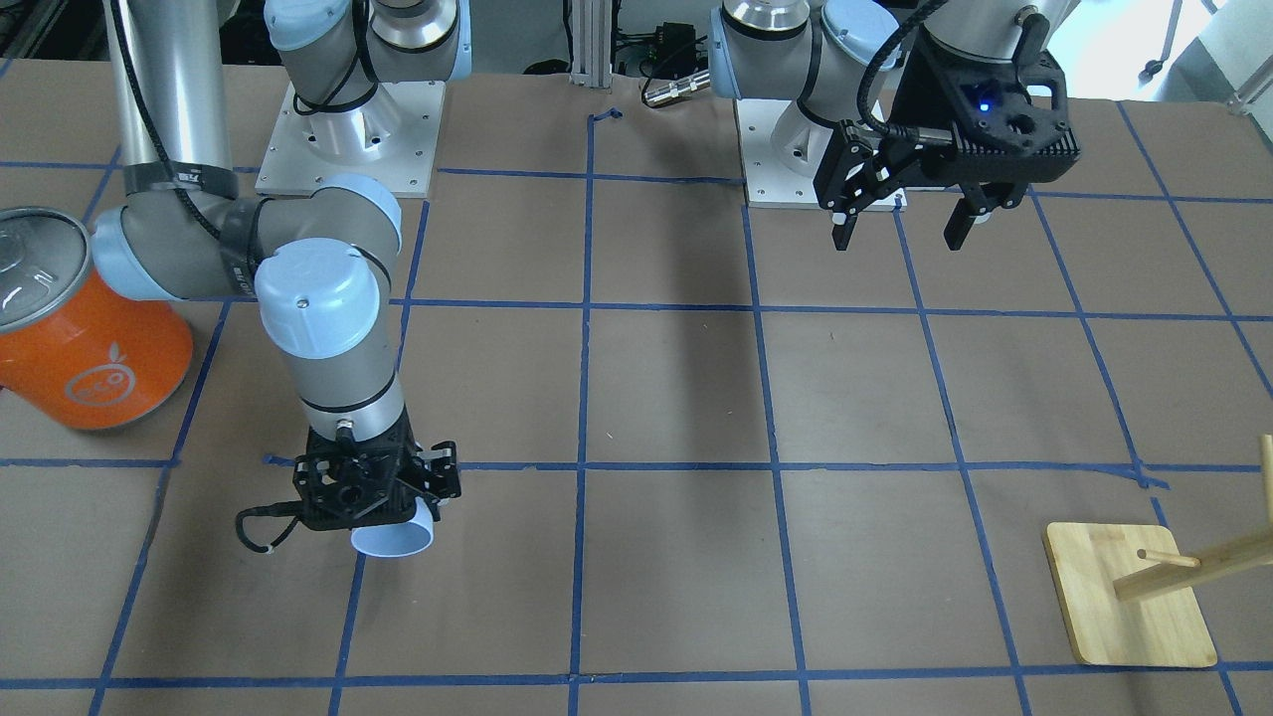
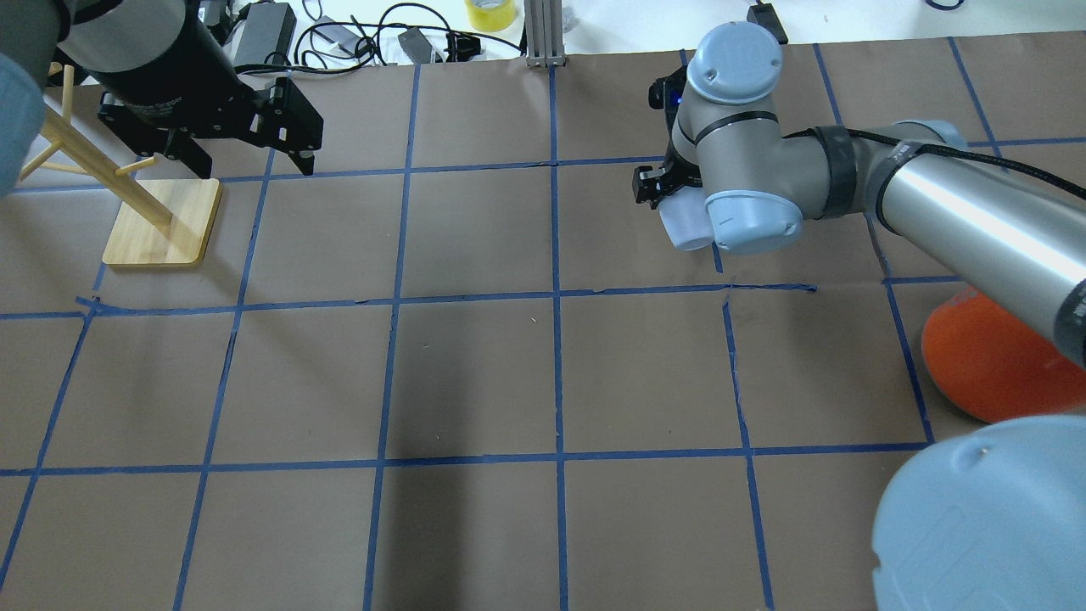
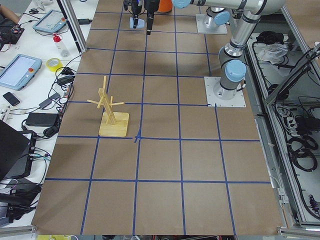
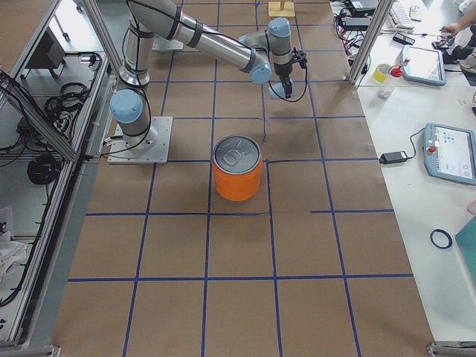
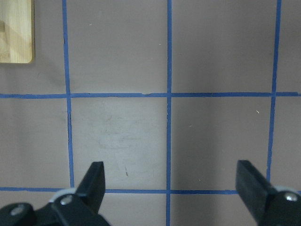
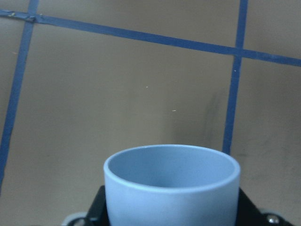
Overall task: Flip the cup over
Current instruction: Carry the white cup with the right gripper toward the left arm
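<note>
**Counter and room: stock at this moment**

1. Cup point(image 6: 171, 183). Pale blue-white tumbler that fills the lower edge of the right wrist view. Its open mouth points sideways, not down at the brown paper. It is pinched between the black fingers point(image 6: 96, 207) of the right end effector point(image 1: 393, 502), out over the robot's right half of the counter on the side away from the bases. The rim is clear of the paper.
2. Left end effector point(image 1: 900, 231). Fingers spread wide with nothing between them. It hangs high above the counter, well out from its own base plate.
3. Counter point(image 1: 676, 398). Brown paper sheet divided into large squares by blue tape. The tape is wrinkled and torn in a few places, and soft arm shadows fall across the middle squares.
4. Orange can point(image 1: 85, 343). Large, with a silver top, standing upright on the robot's right side, near the cup but apart from it.
5. Wooden peg stand point(image 3: 112, 112). Upright on a pale square base on the robot's left side, well apart from the cup.
6. Room. Aluminium frame posts stand at the counter's corners. A white side bench holds tablets, cables, power bricks and a yellow tape roll point(image 2: 485, 13).
</note>
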